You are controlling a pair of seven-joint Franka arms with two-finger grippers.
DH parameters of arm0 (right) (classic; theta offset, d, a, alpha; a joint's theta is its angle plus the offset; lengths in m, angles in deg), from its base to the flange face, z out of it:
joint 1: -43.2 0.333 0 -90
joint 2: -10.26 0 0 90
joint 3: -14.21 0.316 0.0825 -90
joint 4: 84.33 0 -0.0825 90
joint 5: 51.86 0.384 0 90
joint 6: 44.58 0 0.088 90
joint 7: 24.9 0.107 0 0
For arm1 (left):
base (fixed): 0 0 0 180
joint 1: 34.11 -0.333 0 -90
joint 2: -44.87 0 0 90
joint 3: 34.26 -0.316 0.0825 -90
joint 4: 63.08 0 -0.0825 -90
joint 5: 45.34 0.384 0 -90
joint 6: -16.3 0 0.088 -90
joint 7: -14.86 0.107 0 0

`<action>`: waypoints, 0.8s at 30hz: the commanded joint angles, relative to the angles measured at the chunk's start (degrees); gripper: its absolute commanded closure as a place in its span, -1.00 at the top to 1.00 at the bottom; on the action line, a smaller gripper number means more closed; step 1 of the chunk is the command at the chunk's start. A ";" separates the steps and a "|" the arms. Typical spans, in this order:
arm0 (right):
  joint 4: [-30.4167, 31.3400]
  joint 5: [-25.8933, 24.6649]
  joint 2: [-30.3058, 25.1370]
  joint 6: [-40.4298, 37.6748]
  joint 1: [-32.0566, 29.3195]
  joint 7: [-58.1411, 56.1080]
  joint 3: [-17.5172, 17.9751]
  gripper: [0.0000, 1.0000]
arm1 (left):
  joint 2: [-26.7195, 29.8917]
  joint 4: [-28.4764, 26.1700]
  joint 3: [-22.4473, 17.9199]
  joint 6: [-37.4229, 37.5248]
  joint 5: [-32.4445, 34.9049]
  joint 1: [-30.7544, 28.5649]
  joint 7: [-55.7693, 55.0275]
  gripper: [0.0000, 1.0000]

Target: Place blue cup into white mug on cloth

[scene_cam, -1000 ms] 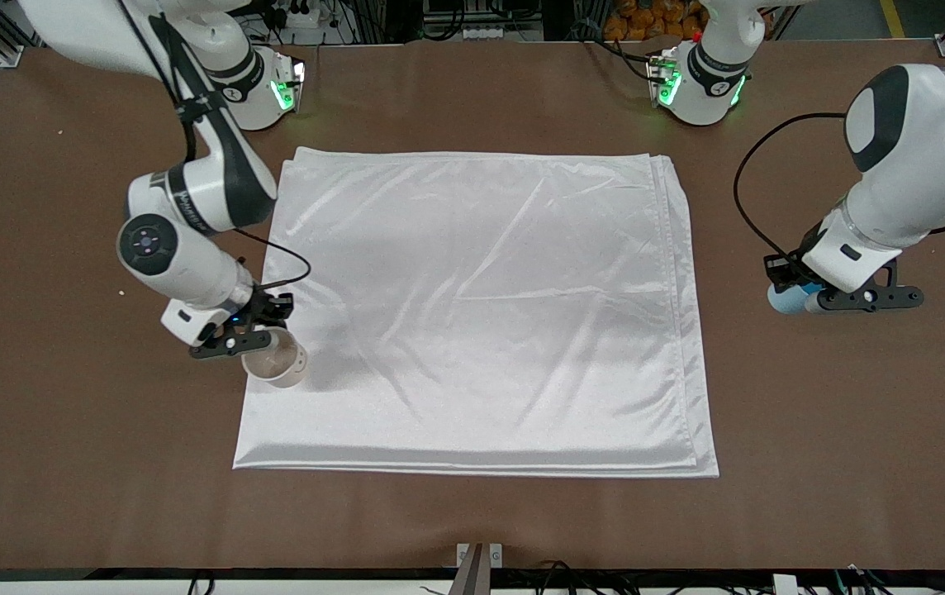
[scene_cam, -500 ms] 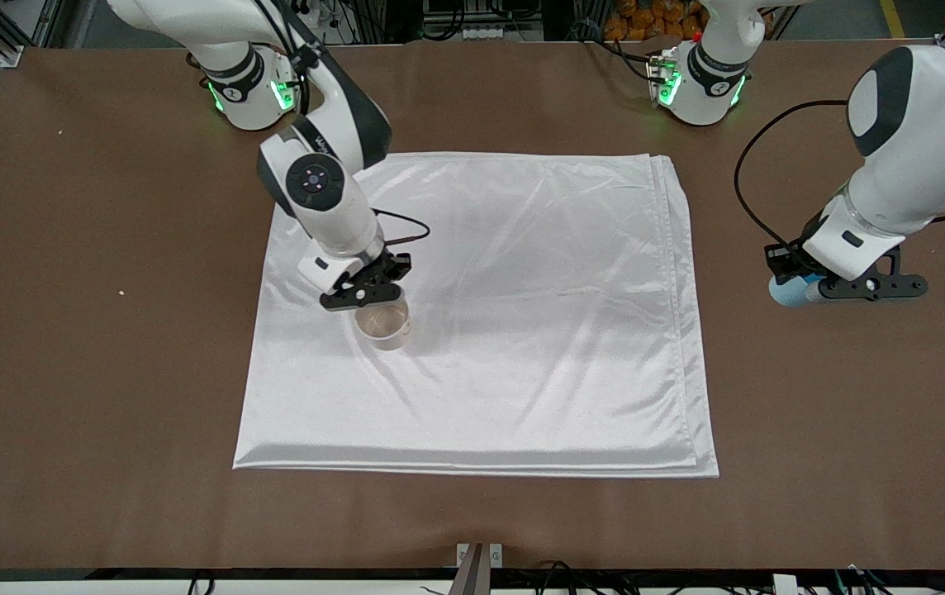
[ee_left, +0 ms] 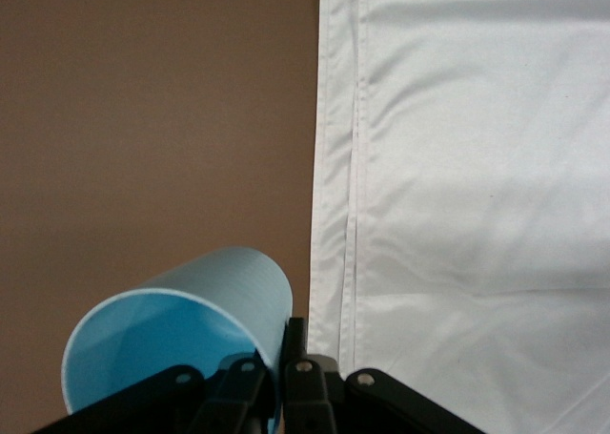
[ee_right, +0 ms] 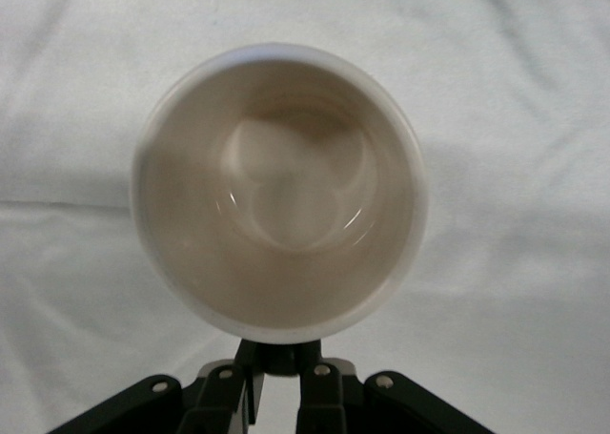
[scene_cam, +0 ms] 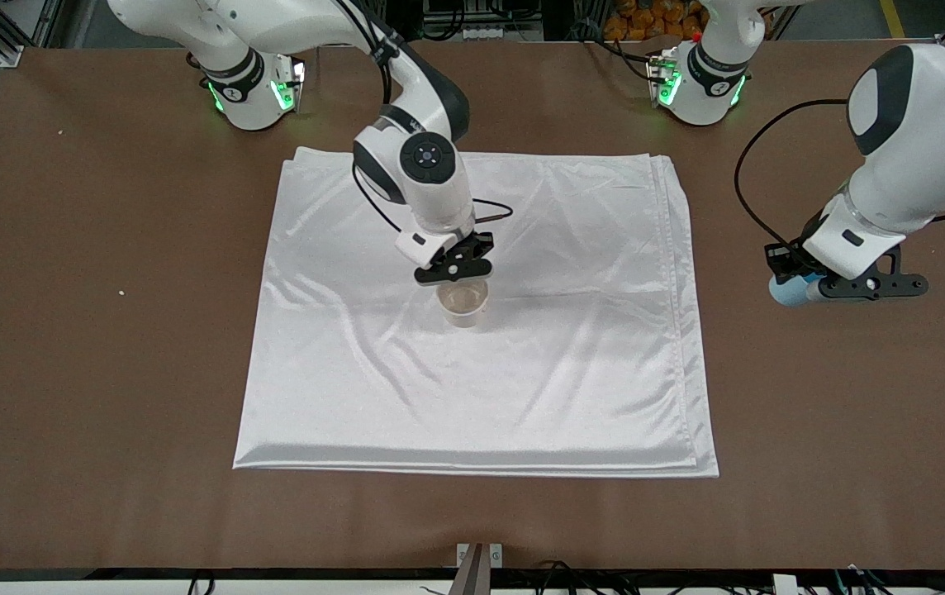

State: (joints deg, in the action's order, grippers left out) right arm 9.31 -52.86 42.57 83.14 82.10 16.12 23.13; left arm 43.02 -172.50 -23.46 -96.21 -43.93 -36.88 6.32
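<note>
Cloth (scene_cam: 538, 372) lies flat and creased on the desk (scene_cam: 84, 330), its folded layered edge toward the left arm's end; you have bare desk on every side of it.

Change over the last second: your right arm has swept in from the cloth's edge at its own end of the desk, and the right gripper (scene_cam: 458, 277) now sits over the middle of the cloth. Its fingers are closed on the white mug (scene_cam: 463, 303) at the rim, mug mouth up and empty in the right wrist view (ee_right: 278, 191). Whether the base touches the cloth, you cannot tell. Judgement: the mug is close to its set-down spot, with wide cloth all around it.

Left gripper (scene_cam: 803, 285) waits high over bare desk just off the cloth's layered edge, barely moved. Its fingers grip the blue cup (ee_left: 181, 348), tilted on its side. Its path to the mug looks unobstructed once the right arm withdraws.
</note>
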 commanded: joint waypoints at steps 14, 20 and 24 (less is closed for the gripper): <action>-5.67 -0.24 6.54 -0.81 3.11 1.34 -0.75 0.05 | 0.70 -0.18 2.48 0.80 1.05 0.23 -1.65 -1.00; -5.67 -0.77 4.88 -2.73 2.85 3.19 -1.01 1.00 | 0.44 -0.09 4.14 0.72 1.05 0.32 -3.58 -1.00; -6.80 -0.68 1.72 -8.70 1.44 3.19 -1.10 1.00 | 0.18 0.08 5.99 0.72 1.05 0.40 -5.25 -1.00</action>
State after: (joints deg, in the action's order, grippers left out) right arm 4.01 -52.94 48.02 80.83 84.82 17.71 22.01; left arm 43.02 -172.57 -19.67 -96.15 -43.93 -36.57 4.15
